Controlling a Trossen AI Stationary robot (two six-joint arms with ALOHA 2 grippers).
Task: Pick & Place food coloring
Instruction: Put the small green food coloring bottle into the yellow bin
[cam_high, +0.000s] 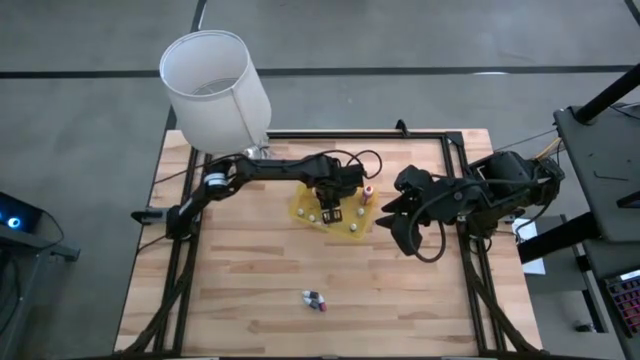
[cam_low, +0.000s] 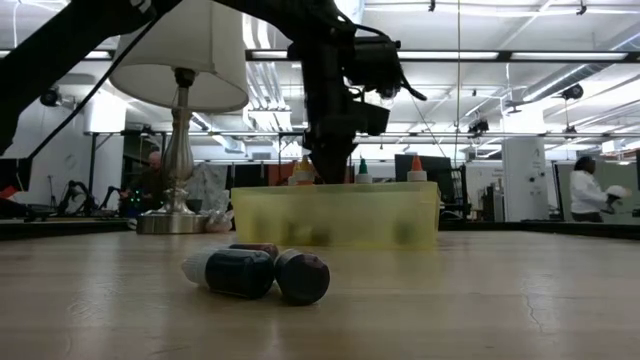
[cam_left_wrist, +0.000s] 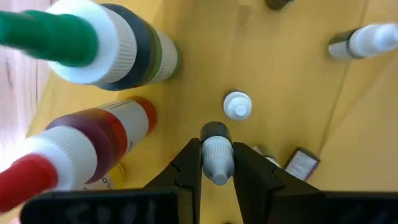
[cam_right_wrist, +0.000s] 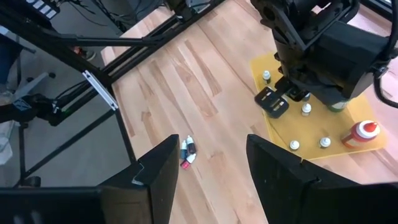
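Left wrist view showed the left gripper clenched on a small vial above the yellow tray at mid-table. Its pinch seemingly sat only on the tapered tip, so lifting risked a slip (or knocking neighbouring bottles). The right gripper hung released on the right.

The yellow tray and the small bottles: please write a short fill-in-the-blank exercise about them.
1. The left gripper has its fingers closed on a small bottle with a ____ tip.
2. The big bottle has a ____ cap.
3. The yellow tray rests on the ____.

Missing words: white; green; table
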